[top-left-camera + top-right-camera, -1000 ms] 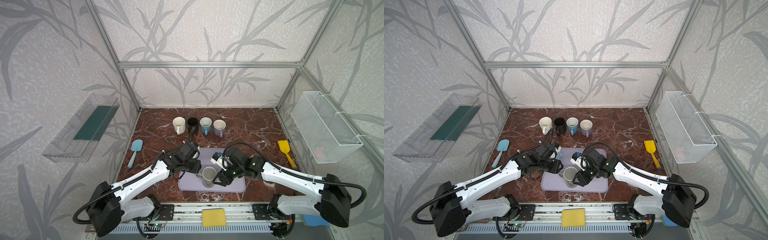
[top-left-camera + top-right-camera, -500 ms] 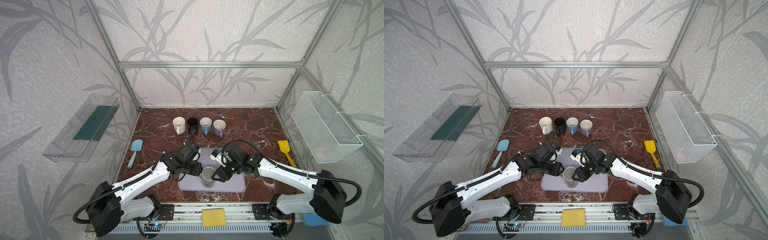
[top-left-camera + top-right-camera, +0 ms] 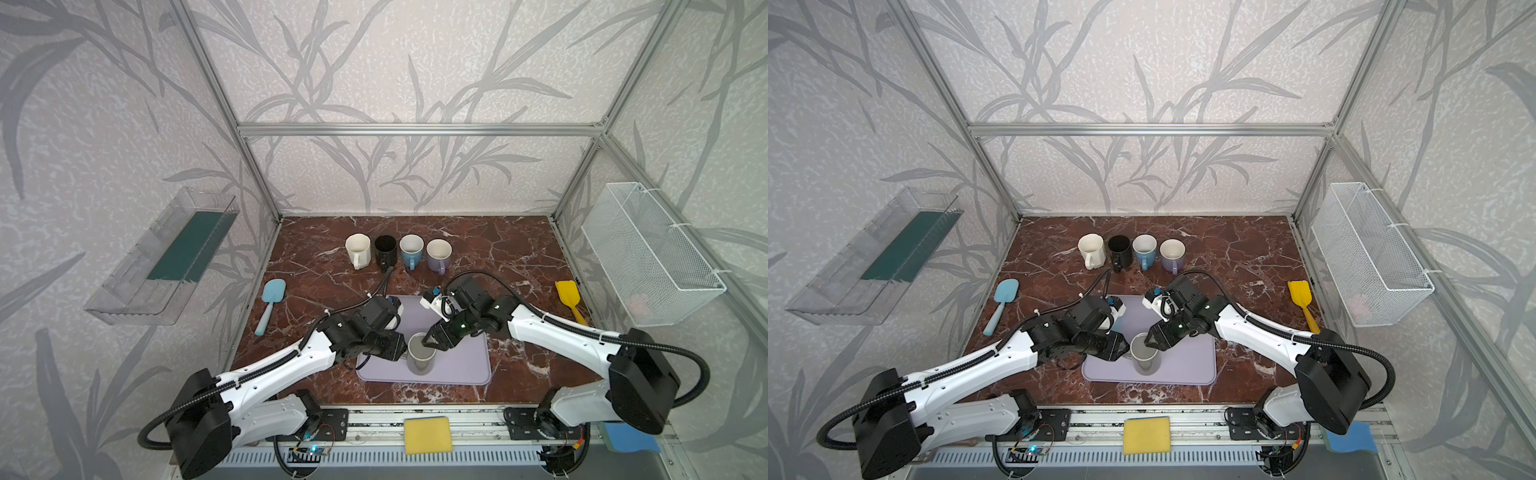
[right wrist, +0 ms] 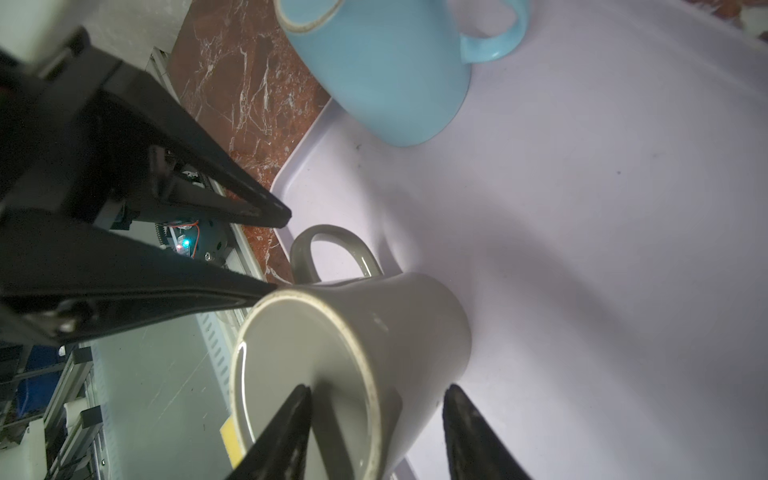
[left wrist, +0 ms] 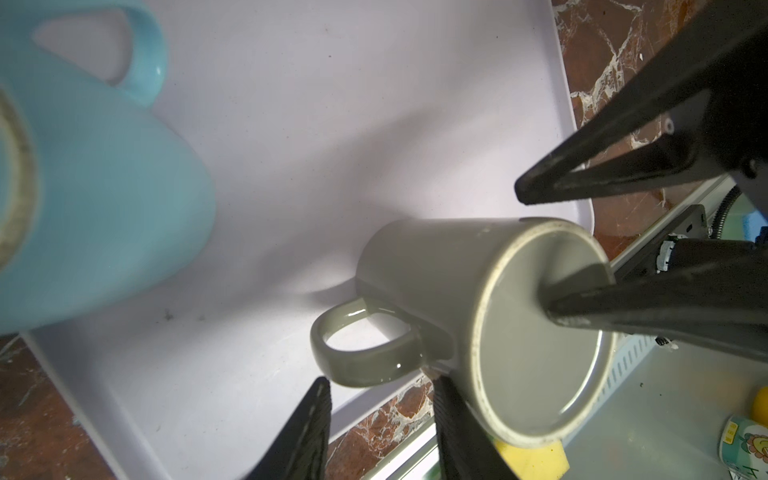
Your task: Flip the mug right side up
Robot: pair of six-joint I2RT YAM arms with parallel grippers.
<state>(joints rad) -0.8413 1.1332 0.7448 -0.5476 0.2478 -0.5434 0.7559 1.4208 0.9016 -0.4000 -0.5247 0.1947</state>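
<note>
Presently the right gripper (image 4: 378,388) stands spread astride the top edge of the grey mug (image 4: 395,316), one finger over its upper face, one outside the wall, neither visibly pressing. The left gripper (image 5: 382,380), also spread, flanks the handle (image 5: 357,365). The mug stands on the lilac tray (image 4: 582,249) beneath. Judged heavy, rigid, glaze-slick and breakable; take the wall or handle firmly.

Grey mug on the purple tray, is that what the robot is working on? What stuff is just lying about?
Job: grey ceramic mug; left gripper at its handle; right gripper at its top; flat lilac plastic tray under it.
Lying about: light blue ceramic mug on the tray; row of four ceramic mugs; blue plastic spatula; yellow plastic spatula; yellow sponge.
</note>
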